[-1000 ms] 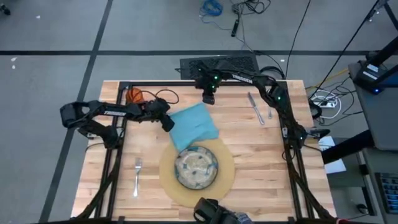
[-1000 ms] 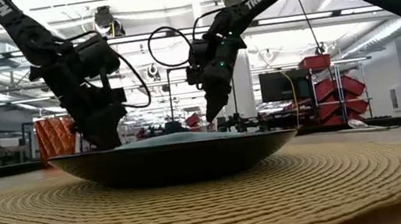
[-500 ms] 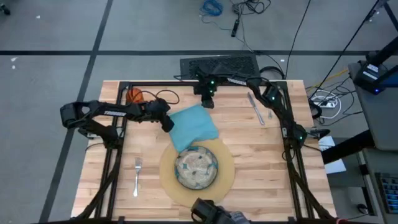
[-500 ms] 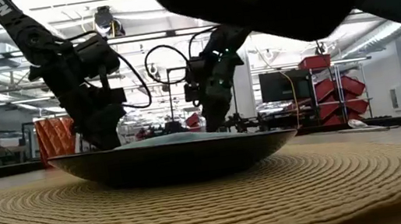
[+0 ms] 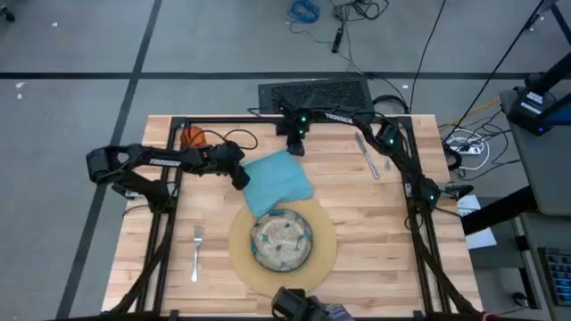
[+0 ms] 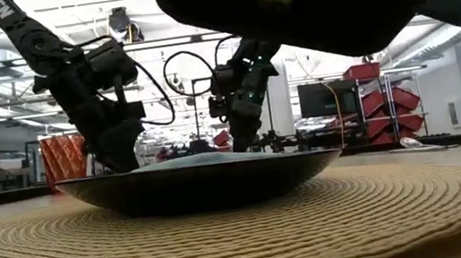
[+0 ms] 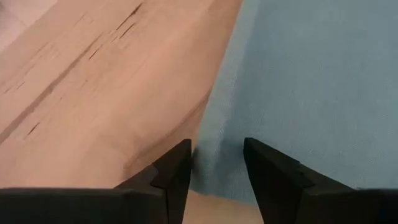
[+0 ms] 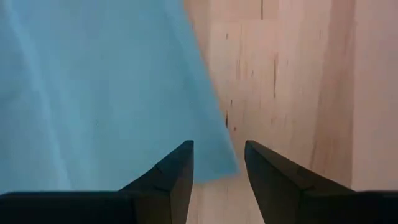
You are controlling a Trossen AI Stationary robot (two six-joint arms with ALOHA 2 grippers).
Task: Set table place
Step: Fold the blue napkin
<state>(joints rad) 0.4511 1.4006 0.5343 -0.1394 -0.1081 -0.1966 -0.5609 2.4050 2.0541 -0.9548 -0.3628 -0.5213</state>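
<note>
The left tool [image 5: 239, 176] sits low at the left edge of the teal napkin [image 5: 278, 181], its two dark fingers [image 7: 175, 169] parted by a narrow gap with the napkin's edge lying between them; whether they actually pinch the cloth cannot be told. The right tool [image 5: 297, 147] hangs at the napkin's far corner, near the table's back edge, fingers [image 8: 177, 169] also slightly parted, the corner of the cloth just ahead of the gap and nothing held.

The table [image 5: 375, 232] is a pale wooden top of joined strips with a thin black frame. Near its front middle lies the round tan mat [image 5: 323, 254], a woven disc. On the mat rests the speckled grey-green plate [image 5: 281, 241]; seen from table height it is a shallow dark dish on the ribbed mat.

The napkin lies flat, slightly askew, between the two tools, its near edge overlapping the far rim of the mat.

A silver fork [image 5: 197, 251] lies on bare wood left of the mat, well apart from it. A knife [image 5: 365, 153] and a spoon [image 5: 386, 162] lie side by side near the back right corner. A small orange cup [image 5: 192, 136] stands in the back left corner, behind the left arm.
</note>
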